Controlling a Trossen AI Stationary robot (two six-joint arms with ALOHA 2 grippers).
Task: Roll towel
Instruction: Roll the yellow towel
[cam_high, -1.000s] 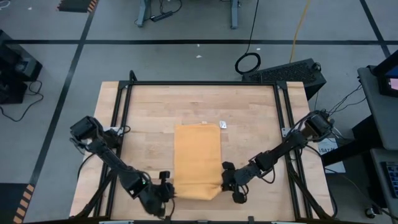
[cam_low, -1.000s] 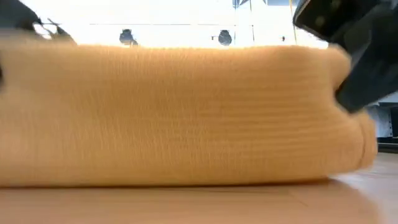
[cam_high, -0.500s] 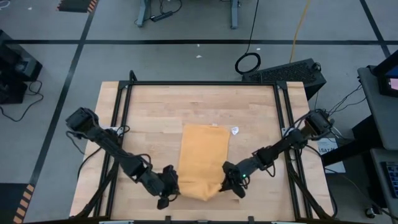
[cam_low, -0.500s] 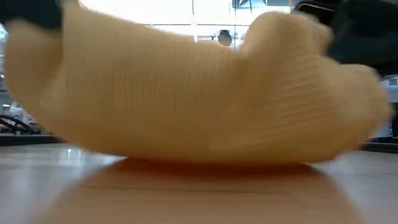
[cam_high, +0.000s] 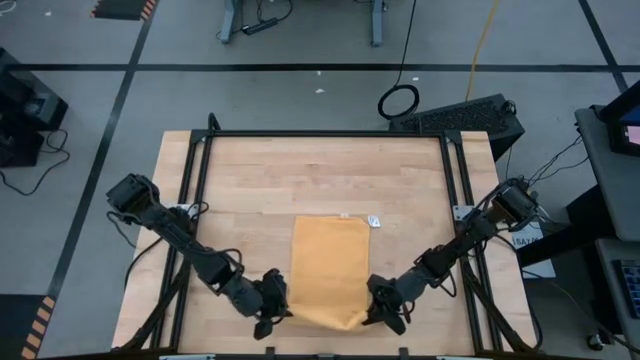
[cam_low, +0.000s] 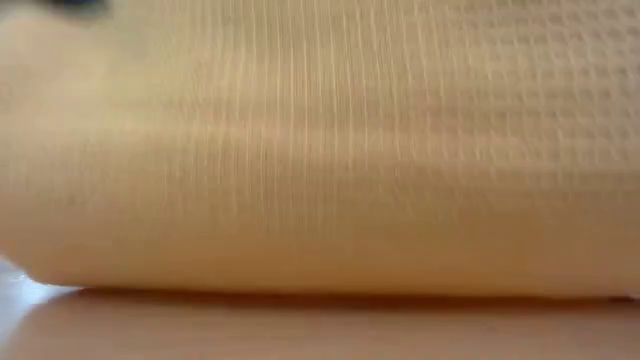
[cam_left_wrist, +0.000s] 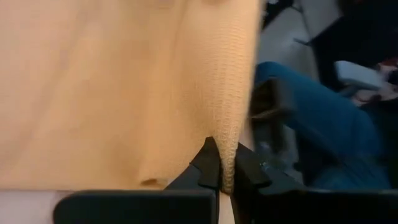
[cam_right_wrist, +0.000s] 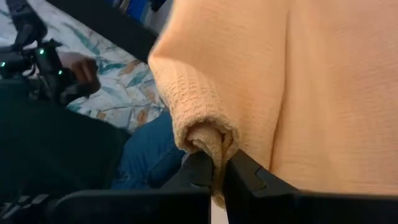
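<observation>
The mustard-yellow towel (cam_high: 330, 268) lies lengthwise on the wooden table, its far part flat and its small white tag (cam_high: 374, 221) at the far right corner. In the low view the towel (cam_low: 320, 150) fills the picture, with its underside resting on the tabletop. My left gripper (cam_high: 280, 312) is shut on the near left corner and my right gripper (cam_high: 376, 312) on the near right corner. Both stand close to the table's near edge. My left gripper pinches a fold of the towel's near left edge (cam_left_wrist: 227, 163) between its two fingertips, coming from the left and slanting down. The cloth rises from the fingers and is drawn fairly taut. My right gripper pinches a bunched, rolled-over fold at the near right corner (cam_right_wrist: 213, 148) between its two fingertips, coming from the right and slanting down. The corner is held off the table.
Black frame rails (cam_high: 196, 200) run along the table's left, far and right sides. Bare wood lies beyond the towel's far edge. A person in blue jeans (cam_left_wrist: 311, 118) sits past the near edge. A black keyboard-like box (cam_high: 460, 118) stands off the far right corner.
Both grippers have rolled their wrists and drawn the towel's near end toward the table's near edge and slightly right. The whole towel has slid after them, its far edge and tag coming nearer. The near end rose off the table and now bulks close to the low camera.
</observation>
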